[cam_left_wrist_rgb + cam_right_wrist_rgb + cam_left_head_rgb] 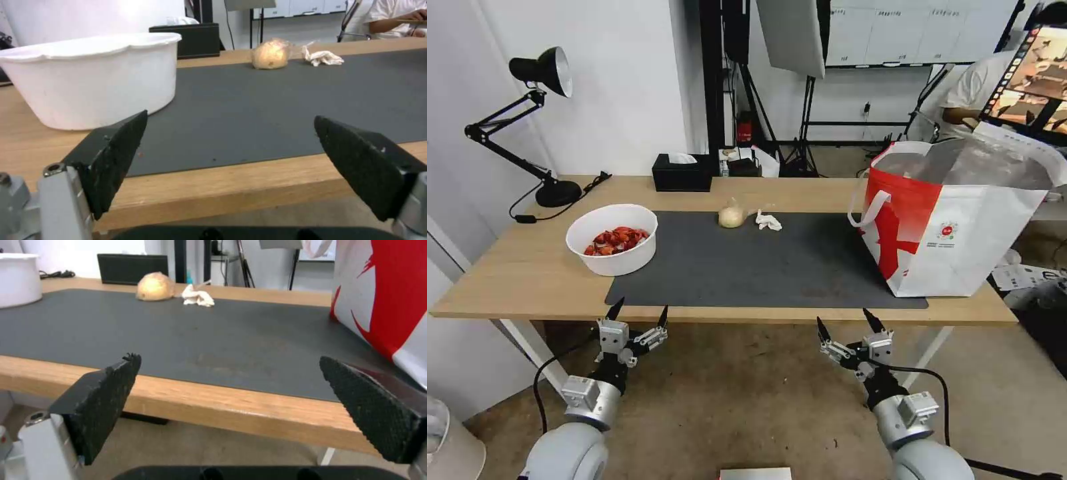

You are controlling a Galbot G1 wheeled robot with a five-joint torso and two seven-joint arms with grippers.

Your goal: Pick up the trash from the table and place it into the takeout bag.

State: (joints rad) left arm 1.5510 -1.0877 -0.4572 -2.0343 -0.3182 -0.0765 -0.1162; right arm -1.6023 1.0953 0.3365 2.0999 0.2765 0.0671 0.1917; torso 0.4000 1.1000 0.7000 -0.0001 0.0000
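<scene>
Head view shows the left tool and the right tool both spread wide with nothing in them, hanging just below the near edge of the tabletop, well apart from each other. On the dark grey mat, a white bowl of red shells sits at the left end, overlapping the mat's corner. A small clear bag with a beige lump and a crumpled white tissue lie just beside each other near the mat's far edge. At the right end stands the takeout bag, mouth open. A black tissue box sits behind the mat.
</scene>
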